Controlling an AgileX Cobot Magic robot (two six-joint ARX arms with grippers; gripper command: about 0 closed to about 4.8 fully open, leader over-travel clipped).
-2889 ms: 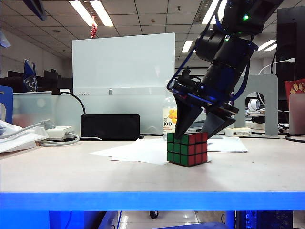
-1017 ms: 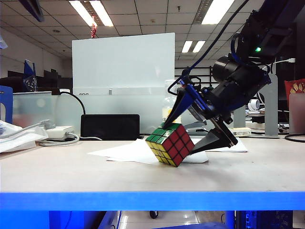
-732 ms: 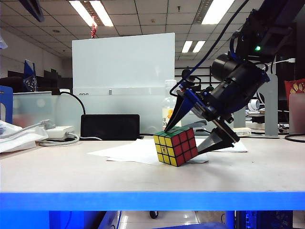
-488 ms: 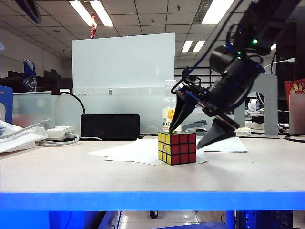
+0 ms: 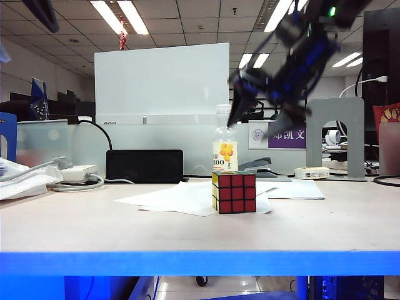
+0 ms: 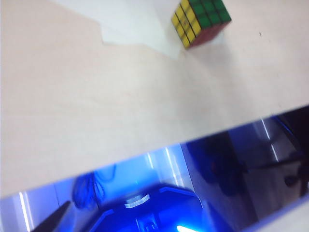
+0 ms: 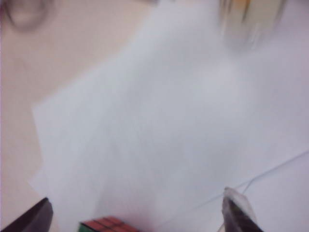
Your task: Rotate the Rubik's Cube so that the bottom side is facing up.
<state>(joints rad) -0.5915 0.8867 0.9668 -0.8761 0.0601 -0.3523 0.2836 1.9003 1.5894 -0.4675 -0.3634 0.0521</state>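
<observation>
Lifted clear of the Rubik's Cube point(image 5: 234, 193) since a moment ago: right tool point(image 5: 256, 122), blurred, jaws spread wide, holding nothing, high above it. Set flat on the white paper point(image 5: 175, 199) on the tabletop point(image 5: 94, 228), right of centre, green side point(image 6: 208, 10) up, red facing near. Left tool point(image 6: 58, 220) mostly cut off, one dark fingertip showing; jaws apart, nothing held.

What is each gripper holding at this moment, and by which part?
Nothing is held. The right gripper hangs open above the Rubik's Cube, which rests free on the paper. The left gripper is off the table, jaws apparently open and empty.
</observation>
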